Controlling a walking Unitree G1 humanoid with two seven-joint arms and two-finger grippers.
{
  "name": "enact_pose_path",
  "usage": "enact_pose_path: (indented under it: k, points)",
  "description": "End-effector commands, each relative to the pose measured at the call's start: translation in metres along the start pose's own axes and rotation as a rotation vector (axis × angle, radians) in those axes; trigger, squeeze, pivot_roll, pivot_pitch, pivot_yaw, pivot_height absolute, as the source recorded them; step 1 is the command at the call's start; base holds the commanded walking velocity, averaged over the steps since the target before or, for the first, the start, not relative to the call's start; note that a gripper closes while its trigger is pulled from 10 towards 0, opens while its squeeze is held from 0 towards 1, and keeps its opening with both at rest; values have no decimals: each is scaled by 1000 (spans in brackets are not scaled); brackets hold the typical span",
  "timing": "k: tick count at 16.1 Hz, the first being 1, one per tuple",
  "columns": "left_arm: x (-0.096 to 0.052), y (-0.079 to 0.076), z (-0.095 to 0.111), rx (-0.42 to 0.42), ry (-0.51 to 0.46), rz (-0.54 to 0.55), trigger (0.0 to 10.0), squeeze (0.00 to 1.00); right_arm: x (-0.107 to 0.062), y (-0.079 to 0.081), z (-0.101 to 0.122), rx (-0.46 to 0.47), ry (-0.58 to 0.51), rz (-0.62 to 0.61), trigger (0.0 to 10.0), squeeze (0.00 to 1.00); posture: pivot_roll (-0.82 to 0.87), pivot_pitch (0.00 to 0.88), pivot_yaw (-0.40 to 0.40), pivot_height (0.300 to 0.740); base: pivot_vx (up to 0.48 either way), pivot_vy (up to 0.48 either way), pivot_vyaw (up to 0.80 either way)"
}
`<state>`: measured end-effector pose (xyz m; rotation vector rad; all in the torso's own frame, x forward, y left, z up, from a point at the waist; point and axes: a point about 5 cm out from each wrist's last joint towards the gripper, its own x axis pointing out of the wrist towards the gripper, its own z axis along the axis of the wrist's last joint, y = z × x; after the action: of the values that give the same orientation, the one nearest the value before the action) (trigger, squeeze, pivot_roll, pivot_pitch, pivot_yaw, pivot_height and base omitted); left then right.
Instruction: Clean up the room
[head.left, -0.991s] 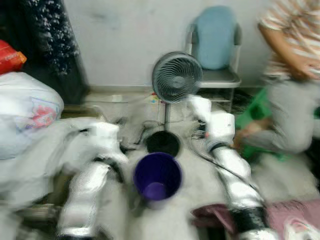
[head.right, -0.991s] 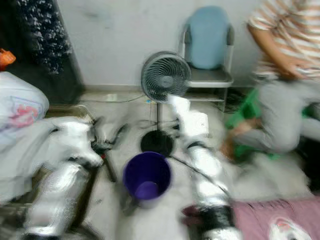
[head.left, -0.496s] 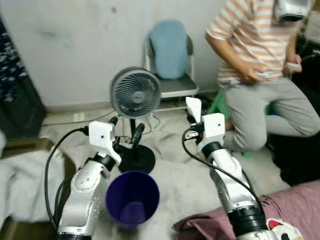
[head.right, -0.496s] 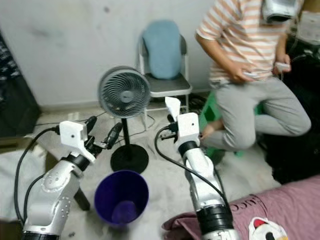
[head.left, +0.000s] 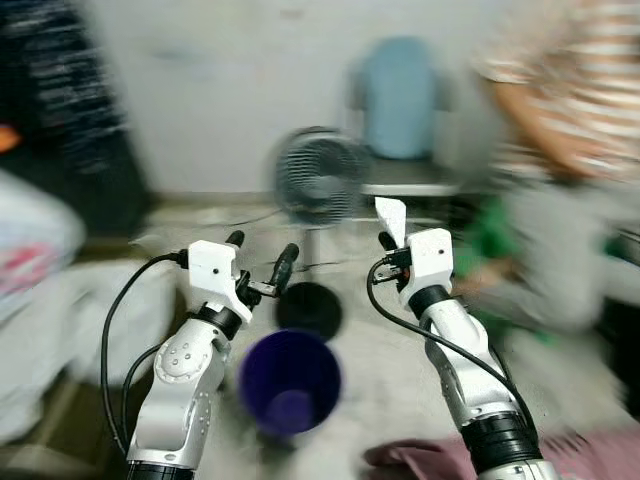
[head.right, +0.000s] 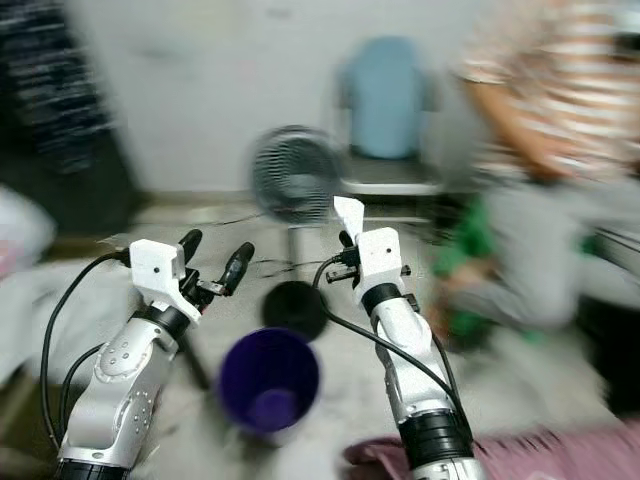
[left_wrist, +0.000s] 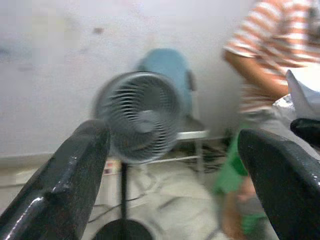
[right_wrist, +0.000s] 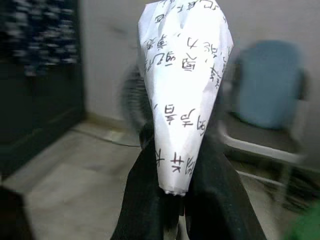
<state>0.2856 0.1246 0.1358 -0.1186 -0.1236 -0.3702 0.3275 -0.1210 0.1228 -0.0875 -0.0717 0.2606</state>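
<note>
Paper stays pinched in right claw — left claw spread wide, view now blurred.

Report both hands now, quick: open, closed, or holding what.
Left hand: open, holding nothing, raised above the purple bin.
Right hand: closed on a handwritten sheet of white paper.

Even, soft indoor light with no glare and only weak shadows on the floor. Both eye views smear the background sideways, while the arms stay sharp. The wrist views are softly out of focus behind.
</note>
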Motion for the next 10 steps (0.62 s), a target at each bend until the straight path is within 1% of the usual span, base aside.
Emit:
enact_pose_path:
  k: [1,2,4,6,9,10]
  points:
    - [-1,0,-1,4,6,-8,10000,0,1,-2,3,-4,-10,-3,10000,0,-39,0,-22,740,0,0,800]
    - [-2,1,-2,6,10,-14,10000,0,1,-2,3,-6,-11,-3,10000,0,-39,0,-22,740,0,0,800]
    - [-9,5,-2,72,9,-71,10000,0,3,-3,2,-1,-8,-5,10000,0,-22,0,-25,740,0,0,713]
    - [-14,12,-1,76,13,-65,10000,0,4,-1,2,1,-8,-3,10000,0,-18,0,-22,740,0,0,566]
    - [-15,15,1,104,0,-62,10000,0,7,1,3,-1,-10,-4,10000,0,-9,0,-29,740,0,0,452]
    - [-14,15,5,107,-9,-65,10000,0,8,3,4,-14,-12,7,10000,0,0,0,-31,740,0,0,800]
